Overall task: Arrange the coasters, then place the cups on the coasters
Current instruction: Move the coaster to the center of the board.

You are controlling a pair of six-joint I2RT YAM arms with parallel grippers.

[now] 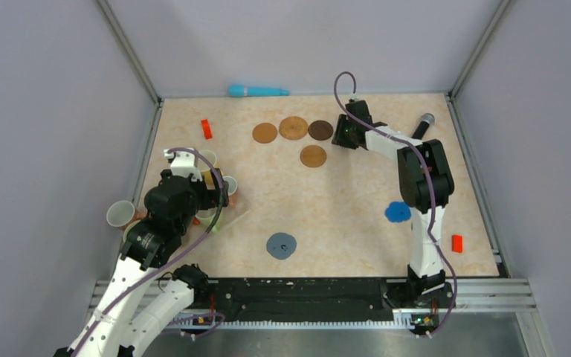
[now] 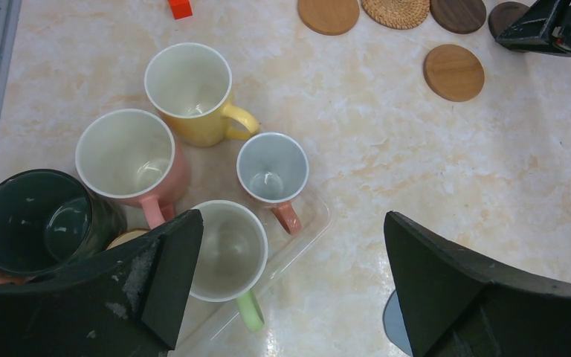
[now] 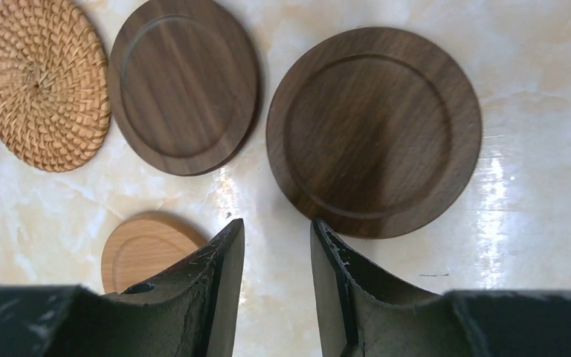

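Coaster [image 3: 374, 132]: round, dark grooved wood, apparently walnut, lying flat.

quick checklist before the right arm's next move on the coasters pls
1. right gripper empty: ok, jaws apart, nothing between.
2. dark coaster by its fingertips lies flat: ok.
3. coasters all grouped: not ok, blue coaster and grey coaster lie apart from the far row.
4. left gripper open: ok, above the cups.
5. cups upright: ok for those in view.
6. cups on the arranged coasters: not ok, cups bunched far from the row.
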